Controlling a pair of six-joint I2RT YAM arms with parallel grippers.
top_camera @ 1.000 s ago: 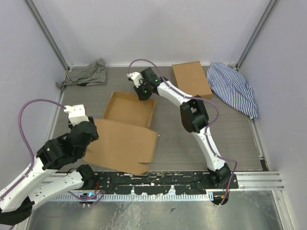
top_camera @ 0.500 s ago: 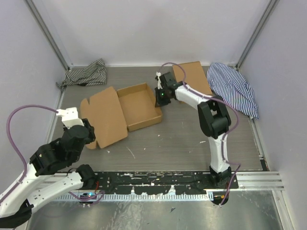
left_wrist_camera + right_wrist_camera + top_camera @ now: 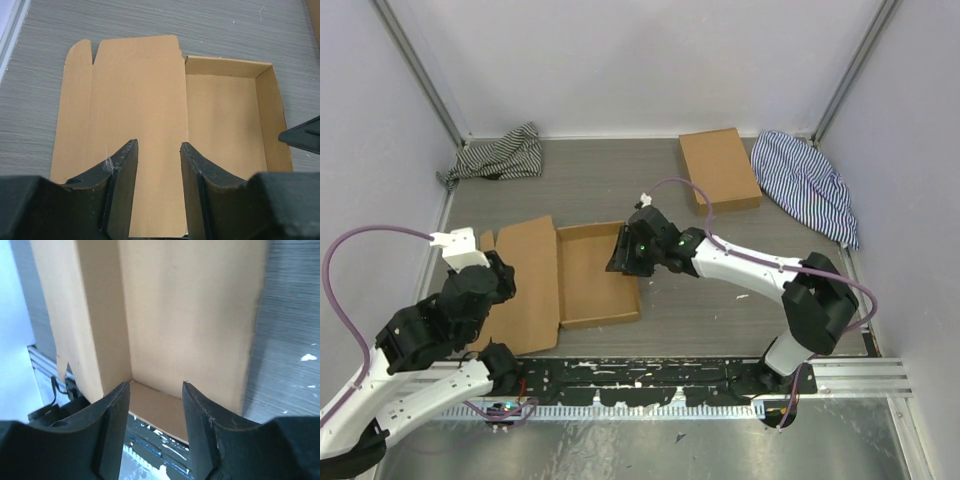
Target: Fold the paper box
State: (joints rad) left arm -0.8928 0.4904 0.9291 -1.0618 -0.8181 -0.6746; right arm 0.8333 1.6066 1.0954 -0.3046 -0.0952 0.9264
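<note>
The paper box [image 3: 592,290] has come a long way in one second. It was at the far middle of the table [image 3: 720,310] with its lid spread toward the near side. Now it sits left of centre and close to the near edge, turned so the tray is on the right and the lid flap [image 3: 525,285] lies flat on the left. Lid and tray both rest on the table and nothing is folded over yet. The tray walls stand up on all the sides that show.

The right arm has swung in from the far side and now stretches low across the table. The right gripper [image 3: 623,255] is above the tray's right side, clear of its right wall. In the right wrist view its jaws [image 3: 155,385] stand moderately apart with the tray floor showing between them and nothing pinched.

The left gripper [image 3: 500,280] now hangs over the near part of the lid. The left wrist view shows its jaws [image 3: 159,145] part open high above the lid flap [image 3: 135,100] and not gripping it. The narrow tuck strip [image 3: 77,110] runs along the lid's left edge.

My judgement is that the box has been dragged into the left arm's reach. That puts the lid where it can be lifted and closed over the tray, while the right gripper moves above the box.

The smaller cardboard box [image 3: 720,168] at the far right has not moved.
</note>
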